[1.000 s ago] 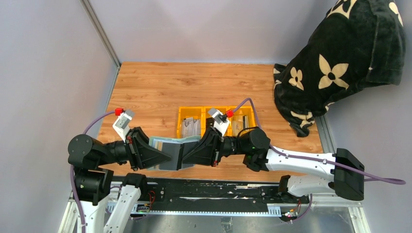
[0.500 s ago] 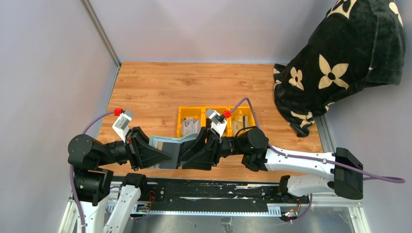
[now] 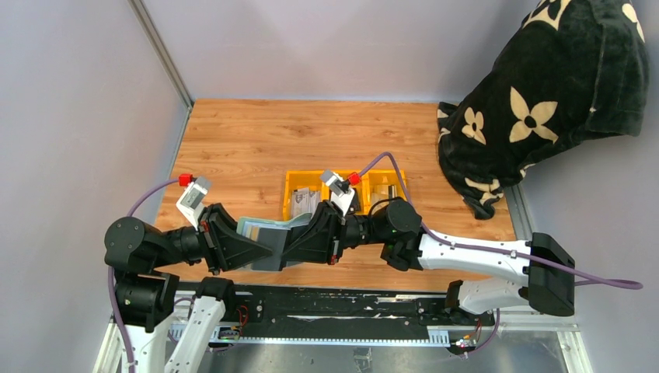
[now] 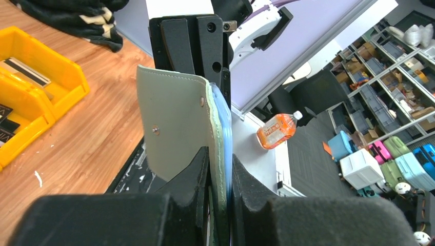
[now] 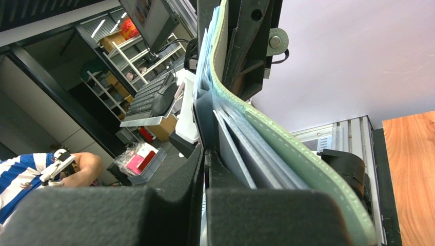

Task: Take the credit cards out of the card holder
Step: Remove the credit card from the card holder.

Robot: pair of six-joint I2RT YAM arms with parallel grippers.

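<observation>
The sage-green card holder (image 3: 260, 228) is held up above the table's near edge between both grippers. My left gripper (image 3: 268, 250) is shut on its edge; in the left wrist view the card holder (image 4: 174, 123) stands upright between the pads of that gripper (image 4: 220, 166), blue-grey lining to the right. My right gripper (image 3: 284, 249) meets it from the right. In the right wrist view that gripper (image 5: 205, 156) is shut on a thin card edge. More grey credit cards (image 5: 233, 148) stand in the open card holder (image 5: 287, 148) just right of the pads.
A yellow three-compartment bin (image 3: 286, 194) sits just behind the grippers with grey and whitish cards (image 3: 308, 203) in it. A black floral cloth (image 3: 536, 101) lies heaped at the back right. Grey walls stand at the left and back.
My right gripper and forearm have shifted a little to the left, further onto the card holder. My left arm has edged slightly left, still holding the card holder.
</observation>
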